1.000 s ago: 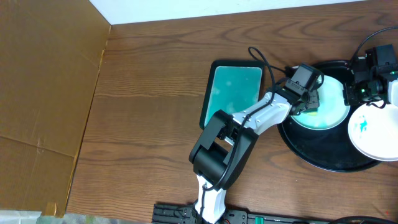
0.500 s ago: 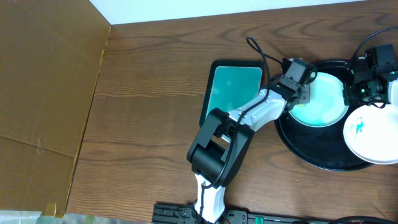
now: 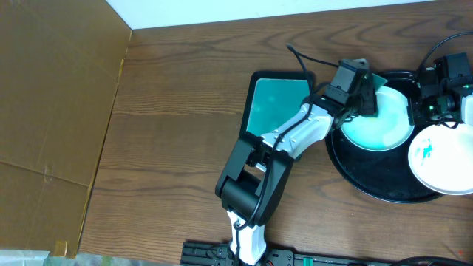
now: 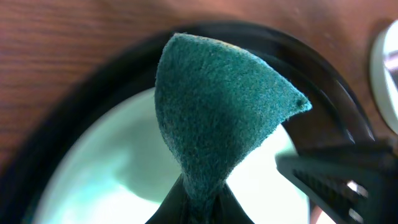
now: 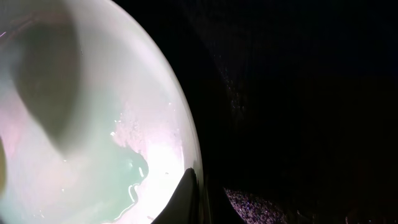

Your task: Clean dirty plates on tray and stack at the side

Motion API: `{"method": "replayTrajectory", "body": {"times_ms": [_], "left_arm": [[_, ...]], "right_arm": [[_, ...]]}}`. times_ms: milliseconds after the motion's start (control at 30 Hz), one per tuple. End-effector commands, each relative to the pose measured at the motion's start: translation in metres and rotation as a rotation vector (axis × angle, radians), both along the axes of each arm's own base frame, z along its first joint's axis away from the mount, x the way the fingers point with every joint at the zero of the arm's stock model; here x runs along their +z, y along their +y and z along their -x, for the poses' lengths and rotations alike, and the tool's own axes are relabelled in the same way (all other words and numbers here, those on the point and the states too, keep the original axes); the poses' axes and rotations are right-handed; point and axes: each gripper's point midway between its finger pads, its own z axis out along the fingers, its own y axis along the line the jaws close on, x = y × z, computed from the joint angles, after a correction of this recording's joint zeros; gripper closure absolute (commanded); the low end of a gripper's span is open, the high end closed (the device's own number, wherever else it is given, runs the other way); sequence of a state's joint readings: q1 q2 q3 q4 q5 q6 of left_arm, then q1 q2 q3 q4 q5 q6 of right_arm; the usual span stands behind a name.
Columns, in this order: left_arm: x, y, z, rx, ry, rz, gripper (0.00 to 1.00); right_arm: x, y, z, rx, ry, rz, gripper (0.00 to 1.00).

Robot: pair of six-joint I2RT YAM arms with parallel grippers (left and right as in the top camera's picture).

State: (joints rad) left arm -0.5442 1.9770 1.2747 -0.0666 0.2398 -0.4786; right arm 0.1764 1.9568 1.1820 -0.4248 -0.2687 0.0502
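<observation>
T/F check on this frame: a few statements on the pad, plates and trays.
1. The left jaws are shut on a green pad. True.
2. A plate lies on the black tray, partly beneath that pad. True.
3. The second plate is spotless. False: it carries a teal smear.
4. The teal tray sits right of the black tray. False: it sits to its left.
</observation>
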Motion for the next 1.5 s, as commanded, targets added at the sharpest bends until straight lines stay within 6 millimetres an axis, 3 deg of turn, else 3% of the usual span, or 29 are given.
{"method": "replayTrajectory", "body": {"times_ms": [0,200,300,400,467,567,700,967,1067,1233,1467], "left_arm": [[-0.007,-0.007,0.009,-0.032,0.040,0.031,0.93],[-0.040,-0.002,0.009,-0.060,0.055,-0.037,0.93],[-0.052,0.030,-0.005,0.057,0.005,-0.203,0.93],[-0.049,0.067,-0.022,0.192,-0.069,-0.357,0.93],[-0.046,0.078,-0.026,0.224,-0.081,-0.384,0.93],[-0.033,0.090,-0.030,0.251,-0.088,-0.386,0.93],[-0.001,0.104,-0.034,0.288,-0.117,-0.361,0.93],[0.092,0.095,-0.017,0.241,-0.198,-0.194,0.93],[0.121,0.101,-0.007,0.247,-0.229,-0.173,0.93],[0.135,0.130,0.000,0.298,-0.214,-0.185,0.93],[0.117,0.199,0.000,0.430,-0.104,-0.252,0.93]], "right_arm": [[-0.014,-0.011,0.002,-0.021,0.023,0.058,0.99],[-0.014,-0.011,0.002,-0.021,0.023,0.058,0.99],[-0.014,-0.011,0.002,-0.021,0.023,0.058,0.99],[-0.014,-0.011,0.002,-0.021,0.023,0.058,0.99],[-0.014,-0.011,0.002,-0.021,0.023,0.058,0.99],[-0.014,-0.011,0.003,-0.021,0.024,0.058,0.99],[-0.013,-0.011,0.001,-0.020,0.016,0.056,0.99],[0.005,-0.007,-0.008,-0.001,-0.052,0.051,0.99],[0.017,-0.008,-0.013,0.021,-0.101,0.086,0.99],[0.044,-0.011,-0.018,0.077,-0.211,0.242,0.99],[0.104,-0.006,-0.019,0.158,-0.417,0.560,0.99]]}}
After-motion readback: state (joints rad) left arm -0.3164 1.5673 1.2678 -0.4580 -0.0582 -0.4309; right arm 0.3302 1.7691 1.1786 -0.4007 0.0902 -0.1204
